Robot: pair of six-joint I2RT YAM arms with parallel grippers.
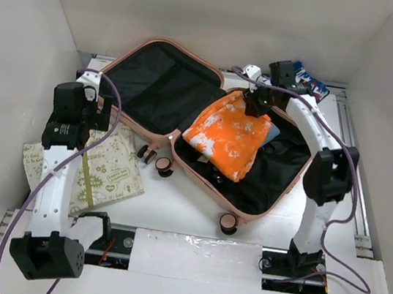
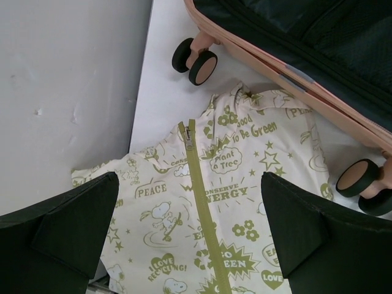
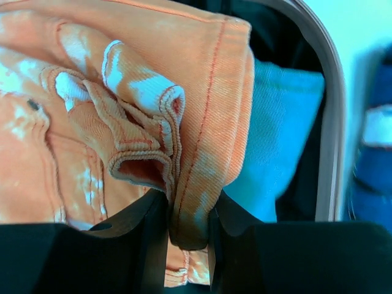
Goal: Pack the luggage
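Observation:
The salmon-pink luggage [image 1: 155,138] lies open on the table, its black lining showing in both halves. An orange-and-white garment [image 1: 226,134] rests in the right half, over a blue item [image 3: 278,135]. My right gripper [image 1: 257,100] is shut on a fold of the orange garment [image 3: 202,177] at its far edge. My left gripper [image 2: 190,236] hangs open above a cream garment [image 2: 208,214] with green cartoon print and a green zipper, spread on the table left of the luggage [image 2: 288,67]. Nothing is between its fingers [image 2: 73,229].
A blue-and-white packet [image 1: 311,81] and a small white object [image 1: 251,72] lie behind the luggage at the back right. White walls enclose the table on the left, back and right. Suitcase wheels [image 1: 161,163] stick out toward the cream garment [image 1: 97,169].

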